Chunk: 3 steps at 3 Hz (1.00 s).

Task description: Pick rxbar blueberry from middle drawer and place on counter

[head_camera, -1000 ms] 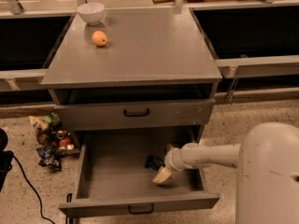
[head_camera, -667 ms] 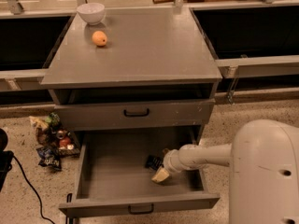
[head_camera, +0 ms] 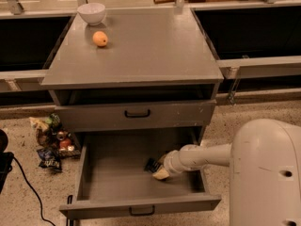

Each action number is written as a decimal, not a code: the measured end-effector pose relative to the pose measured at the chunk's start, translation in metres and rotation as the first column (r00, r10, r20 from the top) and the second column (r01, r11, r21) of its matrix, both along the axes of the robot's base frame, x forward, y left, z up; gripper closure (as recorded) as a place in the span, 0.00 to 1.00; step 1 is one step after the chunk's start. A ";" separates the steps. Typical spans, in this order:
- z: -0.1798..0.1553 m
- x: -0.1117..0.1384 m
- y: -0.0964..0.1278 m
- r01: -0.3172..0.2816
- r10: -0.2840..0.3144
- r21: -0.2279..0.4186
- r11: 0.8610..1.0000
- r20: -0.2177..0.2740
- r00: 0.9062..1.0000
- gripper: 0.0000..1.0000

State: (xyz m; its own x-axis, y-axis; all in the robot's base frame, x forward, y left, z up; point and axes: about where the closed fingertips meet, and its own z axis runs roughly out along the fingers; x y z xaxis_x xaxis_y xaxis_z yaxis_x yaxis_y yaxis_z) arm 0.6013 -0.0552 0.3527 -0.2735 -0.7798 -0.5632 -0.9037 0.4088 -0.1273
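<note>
- My gripper (head_camera: 159, 172), low in the middle drawer (head_camera: 117, 173), right of centre: my own wrist covers most of it.
- rxbar blueberry (head_camera: 151, 164): only a dark end shows beside the gripper; lettering unreadable.
- My arm housing (head_camera: 265, 173): cut by right and bottom edges.
- Floor wrappers (head_camera: 51, 142): kinds indistinguishable.

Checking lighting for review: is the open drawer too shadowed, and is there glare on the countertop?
Camera view: the drawer is dim, darkest at its back; the gripper inside it, right of centre, stands out pale. Camera view: the counter shows only a soft sheen.
</note>
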 end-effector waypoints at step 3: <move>0.041 -0.003 -0.010 -0.067 0.060 0.064 0.996 0.113 0.992 1.00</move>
